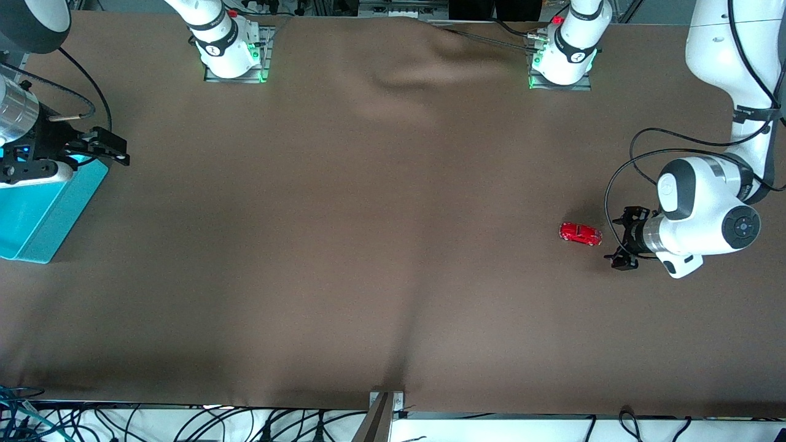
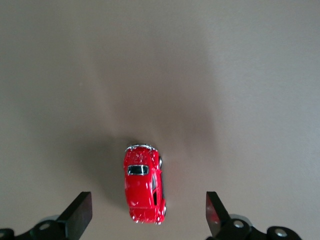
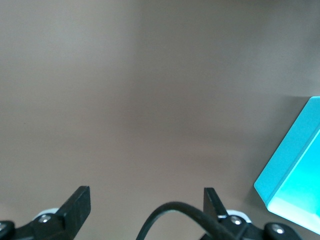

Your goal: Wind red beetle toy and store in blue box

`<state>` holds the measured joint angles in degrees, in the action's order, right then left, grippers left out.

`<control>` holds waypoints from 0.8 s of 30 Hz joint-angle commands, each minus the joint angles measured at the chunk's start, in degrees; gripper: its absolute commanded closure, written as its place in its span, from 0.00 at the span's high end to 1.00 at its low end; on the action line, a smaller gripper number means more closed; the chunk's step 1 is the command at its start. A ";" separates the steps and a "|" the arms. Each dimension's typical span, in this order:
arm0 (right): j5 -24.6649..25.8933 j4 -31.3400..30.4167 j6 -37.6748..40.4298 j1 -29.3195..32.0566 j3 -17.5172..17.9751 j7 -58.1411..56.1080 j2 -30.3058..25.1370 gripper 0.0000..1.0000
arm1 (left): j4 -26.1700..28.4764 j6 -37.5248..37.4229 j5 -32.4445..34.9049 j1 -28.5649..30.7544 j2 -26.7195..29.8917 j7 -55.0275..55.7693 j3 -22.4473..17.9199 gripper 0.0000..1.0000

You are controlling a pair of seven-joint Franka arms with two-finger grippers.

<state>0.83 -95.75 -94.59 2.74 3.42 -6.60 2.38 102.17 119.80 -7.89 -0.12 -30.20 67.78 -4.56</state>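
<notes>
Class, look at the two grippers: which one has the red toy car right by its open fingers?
The left gripper: the red beetle toy sits by its open fingers. The right gripper hangs beside the blue box.

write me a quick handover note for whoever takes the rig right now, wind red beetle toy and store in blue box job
Left gripper: open, low beside the red beetle toy, fingers apart with the toy just ahead of them in the left wrist view; nothing held.
Right gripper: open, empty, up by the blue box.
Red beetle toy: on its wheels on the brown table cloth, at the left arm's end.
Blue box: at the right arm's end of the table, partly out of the front view.
Done: nothing visible; the toy is not grasped.
Left: grasp the toy, wind it, carry it across and put it in the box.
</notes>
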 commanded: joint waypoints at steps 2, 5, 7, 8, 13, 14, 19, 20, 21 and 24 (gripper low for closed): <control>-0.39 -0.31 0.02 0.16 0.09 -0.26 -0.53 1.00 | 1.10 2.62 -0.64 -1.37 -1.44 5.86 -0.18 1.00; -0.39 -0.31 0.02 0.16 0.09 -0.26 -0.53 1.00 | 1.10 3.24 -0.55 -1.46 -2.58 7.28 -0.18 1.00; -0.39 -0.31 0.02 0.16 0.09 -0.26 -0.53 1.00 | 1.19 3.24 -0.55 -1.64 -3.11 7.63 -0.18 1.00; -0.39 -0.31 0.02 0.16 0.09 -0.26 -0.53 1.00 | 1.27 3.24 -0.55 -1.64 -3.28 7.72 -0.18 1.00; -0.39 -0.31 -0.07 0.16 0.18 -0.26 -0.53 1.00 | 1.45 4.30 -0.99 -1.64 -4.08 7.89 -0.10 1.00; -0.39 -0.31 -0.07 0.16 0.10 -0.26 -0.53 1.00 | 1.54 4.30 -1.08 -1.64 -4.16 7.89 -0.10 1.00; -0.48 -0.31 -0.07 0.16 0.18 -0.26 -0.45 1.00 | 1.54 4.39 -1.69 -1.64 -4.60 8.16 -0.01 1.00; -0.48 -0.31 -0.07 0.16 0.18 -0.26 -0.45 1.00 | 1.54 4.39 -2.21 -1.64 -4.60 8.16 0.08 1.00; -0.48 -0.31 -0.07 0.16 0.18 -0.26 -0.45 1.00 | 1.71 4.39 -2.57 -1.64 -4.60 8.24 0.25 1.00; -0.48 -0.31 -0.07 0.16 0.18 -0.26 -0.45 1.00 | 1.98 4.39 -2.83 -1.64 -4.78 8.24 0.34 1.00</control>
<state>0.83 -95.75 -94.59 2.74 3.42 -6.60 2.39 103.46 123.59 -9.09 -1.47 -35.02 75.35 -4.31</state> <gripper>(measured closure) 0.000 0.000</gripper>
